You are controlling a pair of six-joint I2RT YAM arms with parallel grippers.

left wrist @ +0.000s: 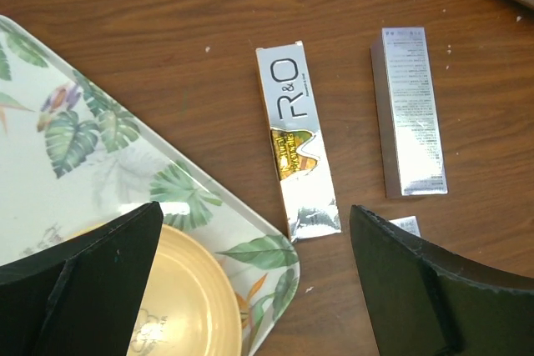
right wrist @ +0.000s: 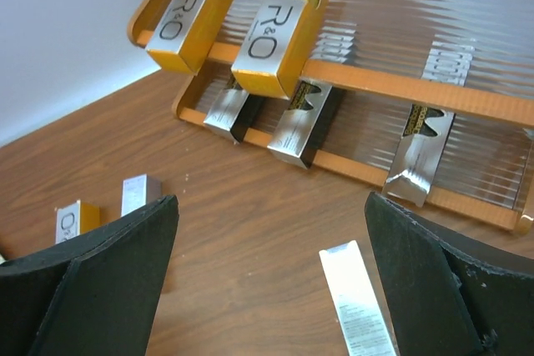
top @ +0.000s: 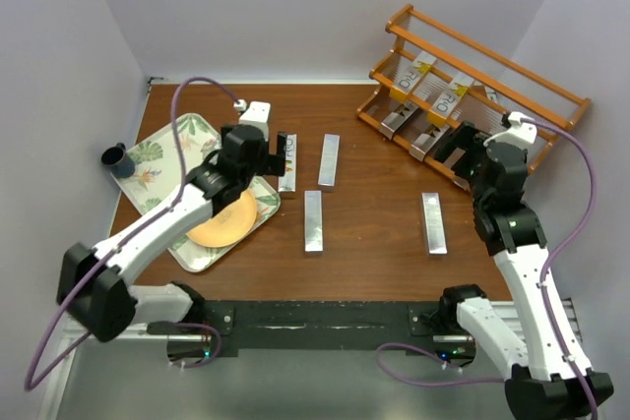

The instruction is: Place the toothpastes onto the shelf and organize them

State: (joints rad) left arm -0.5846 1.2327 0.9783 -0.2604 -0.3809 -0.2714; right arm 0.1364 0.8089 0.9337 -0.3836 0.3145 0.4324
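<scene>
Three silver toothpastes lie loose on the brown table (top: 329, 161) (top: 313, 221) (top: 433, 223). A fourth toothpaste (left wrist: 297, 139), lettered R&O with a gold patch, lies beside the tray corner. My left gripper (top: 268, 156) (left wrist: 259, 289) hovers open above that corner, holding nothing. The orange-brown shelf (top: 472, 86) stands at the back right with several cartons on its tiers, two gold-ended ones (right wrist: 188, 10) (right wrist: 284, 22) on the upper rails and three silver ones below. My right gripper (top: 459, 152) (right wrist: 271, 281) stands open and empty just in front of the shelf's lowest rail.
A leaf-patterned tray (top: 162, 159) at the left carries a yellow plate (top: 224, 221). A dark blue cup (top: 118, 159) sits at the tray's far left edge. White walls close in on the left, back and right.
</scene>
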